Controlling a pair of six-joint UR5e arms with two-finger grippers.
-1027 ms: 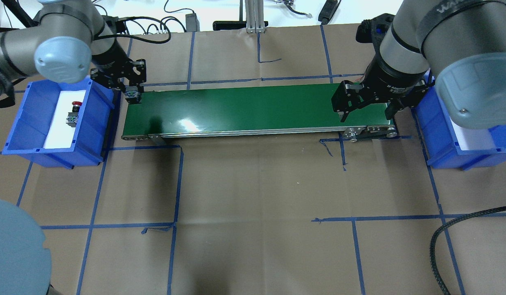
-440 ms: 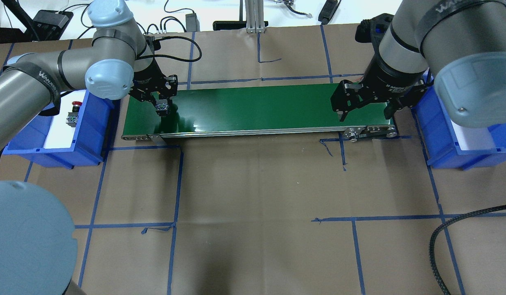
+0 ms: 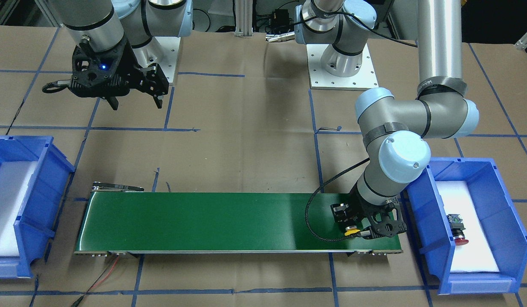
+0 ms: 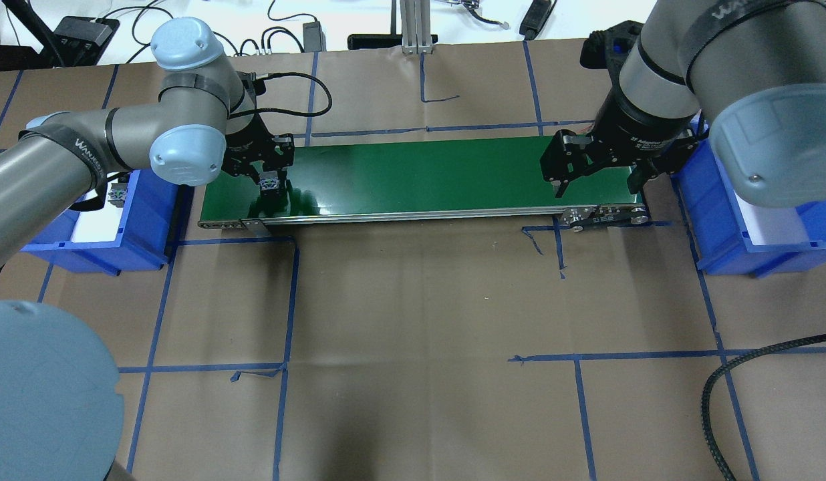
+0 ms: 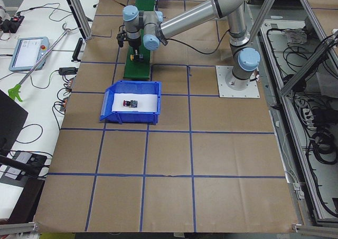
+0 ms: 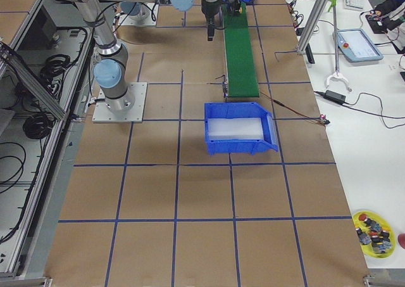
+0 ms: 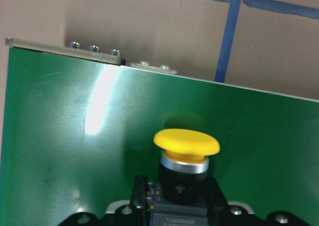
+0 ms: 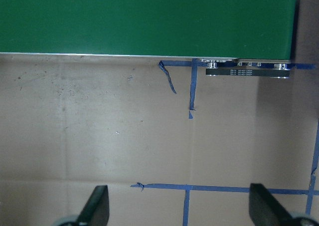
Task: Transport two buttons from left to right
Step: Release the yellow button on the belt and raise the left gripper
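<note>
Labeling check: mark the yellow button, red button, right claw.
yellow button (image 7: 183,181): left wrist view, black body below cap.
red button (image 3: 458,230): front-facing view, mid body.
right claw (image 4: 597,192): overhead view, between fingertips.

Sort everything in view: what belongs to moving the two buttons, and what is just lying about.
Job in hand:
yellow button, held in the left gripper over the green conveyor belt
red button in the left blue bin
right blue bin
right gripper, open

Lying about:
yellow dish of small parts
teach pendant
black braided cable
</note>
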